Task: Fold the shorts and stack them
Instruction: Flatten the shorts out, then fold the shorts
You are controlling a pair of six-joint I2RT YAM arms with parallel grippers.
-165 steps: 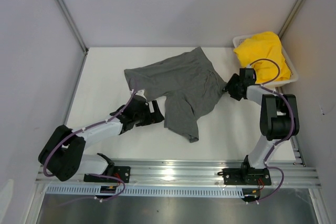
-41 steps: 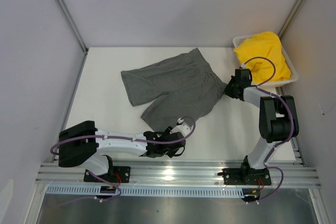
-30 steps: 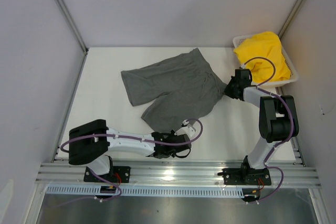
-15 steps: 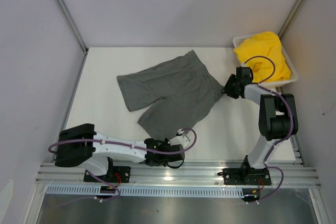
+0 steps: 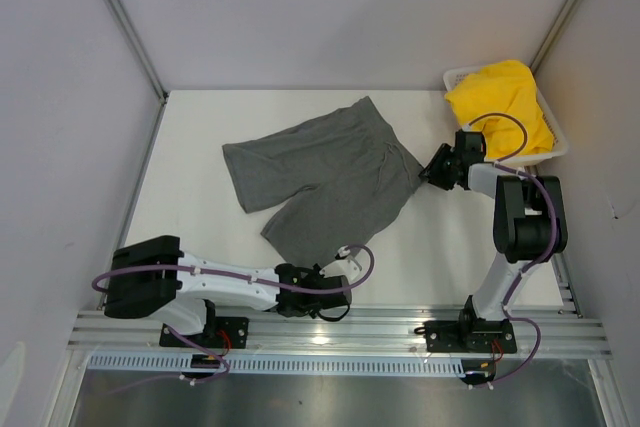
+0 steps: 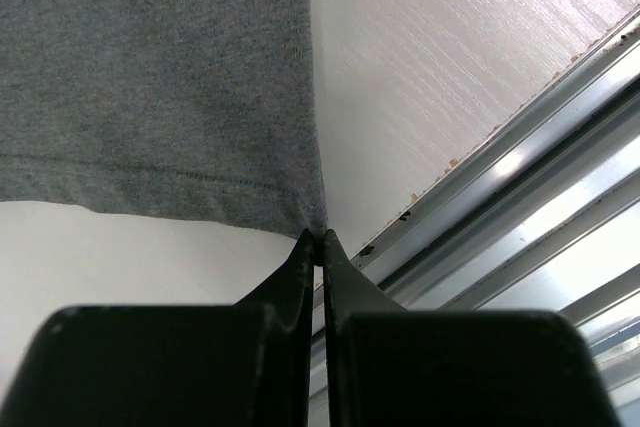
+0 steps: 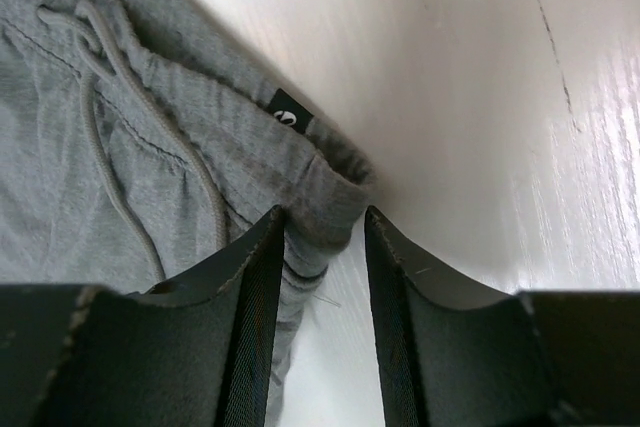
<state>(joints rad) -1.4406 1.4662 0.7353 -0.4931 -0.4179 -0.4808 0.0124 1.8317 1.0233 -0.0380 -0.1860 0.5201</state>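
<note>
Bright, even overhead light fills the top view, and glare sits on the silver metal rail [image 5: 320, 325] along the near edge of the white tabletop [image 5: 200, 137]. Wrist views are dimmer: left gripper [image 6: 320, 239] and right gripper [image 7: 325, 222] loom dark and blurred — the dark grey cloth shorts [image 6: 150, 67] beyond are sharp.

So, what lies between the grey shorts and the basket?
Top view: the right pincer, open at the grey shorts' waistband corner, and its wrist; otherwise bare table.
</note>
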